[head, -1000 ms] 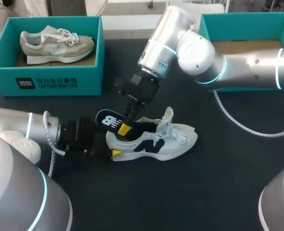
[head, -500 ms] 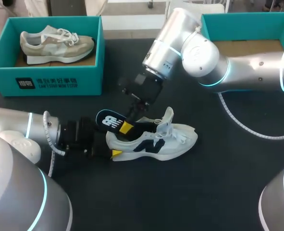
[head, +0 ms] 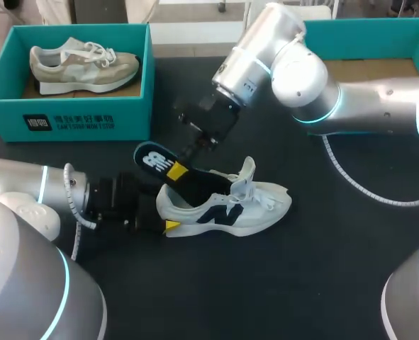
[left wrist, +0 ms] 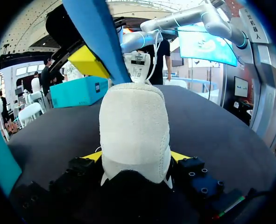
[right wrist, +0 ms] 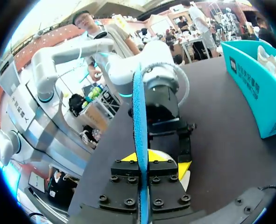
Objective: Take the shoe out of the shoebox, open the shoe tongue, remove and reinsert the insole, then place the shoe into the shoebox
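A white shoe [head: 227, 207] with a navy side mark lies on the black table, toe to the right. My left gripper [head: 168, 214] is shut on its heel; in the left wrist view the heel [left wrist: 134, 130] sits between the two yellow tips. My right gripper [head: 175, 170], coming in from the right, is shut on the dark insole [head: 152, 159]. The insole slants up out of the shoe's opening, heel end raised to the left. In the right wrist view the insole [right wrist: 138, 112] stands edge-on between the fingers. The shoe's tongue [head: 246, 172] stands up.
A teal shoebox [head: 67, 113] at the back left holds a beige shoe [head: 81, 62]. A second teal box [head: 315, 39] stands at the back right behind my right arm, its cardboard floor showing. A pale cable [head: 358, 188] trails on the table to the right of the shoe.
My right gripper has closed on the insole and drawn it up and to the left, so more of it is out of the shoe. The left gripper and the shoe stay put.
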You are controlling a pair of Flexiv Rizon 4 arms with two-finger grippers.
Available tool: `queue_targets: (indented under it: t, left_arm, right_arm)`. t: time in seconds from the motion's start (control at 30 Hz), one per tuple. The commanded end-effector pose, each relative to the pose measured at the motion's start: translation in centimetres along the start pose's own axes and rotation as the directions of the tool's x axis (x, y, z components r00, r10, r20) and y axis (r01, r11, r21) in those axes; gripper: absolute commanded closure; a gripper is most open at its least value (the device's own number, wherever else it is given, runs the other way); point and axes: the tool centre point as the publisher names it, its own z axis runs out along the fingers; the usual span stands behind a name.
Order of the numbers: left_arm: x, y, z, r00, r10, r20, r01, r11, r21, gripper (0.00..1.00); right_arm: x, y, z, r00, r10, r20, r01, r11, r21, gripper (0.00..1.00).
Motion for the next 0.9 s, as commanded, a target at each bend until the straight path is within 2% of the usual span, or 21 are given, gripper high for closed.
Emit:
queue_targets:
  t: [0.03,0.1,0.53,0.57,0.73,0.8,0.9]
  left_arm:
    - [0.1,0.3,0.2,1.0,0.0,0.001,0.0,1.0,0.0,1.0]
    - [0.1,0.3,0.2,1.0,0.0,0.001,0.0,1.0,0.0,1.0]
    - [0.1,0.3,0.2,1.0,0.0,0.001,0.0,1.0,0.0,1.0]
    - [0.1,0.3,0.2,1.0,0.0,0.001,0.0,1.0,0.0,1.0]
    - [0.1,0.3,0.2,1.0,0.0,0.001,0.0,1.0,0.0,1.0]
    - [0.1,0.3,0.2,1.0,0.0,0.001,0.0,1.0,0.0,1.0]
    - [0.1,0.3,0.2,1.0,0.0,0.001,0.0,1.0,0.0,1.0]
  right_arm:
    - [2.1,1.6,-0.8,0.999,-0.005,0.049,0.007,0.999,-0.038,1.0]
    - [1.9,2.9,-1.5,0.997,0.02,0.068,-0.018,1.0,-0.02,1.0]
    - [1.9,2.9,-1.5,0.997,0.02,0.068,-0.018,1.0,-0.02,1.0]
    - [1.8,3.6,-2.1,0.995,0.015,0.094,-0.012,0.999,-0.032,1.0]
    - [1.9,6.1,-5.0,0.986,0.038,0.161,-0.003,0.978,-0.209,1.0]
    - [2.2,7.3,-6.2,0.982,0.053,0.183,-0.007,0.969,-0.246,1.0]
    - [3.0,8.0,-7.5,0.983,0.079,0.167,-0.028,0.958,-0.286,1.0]
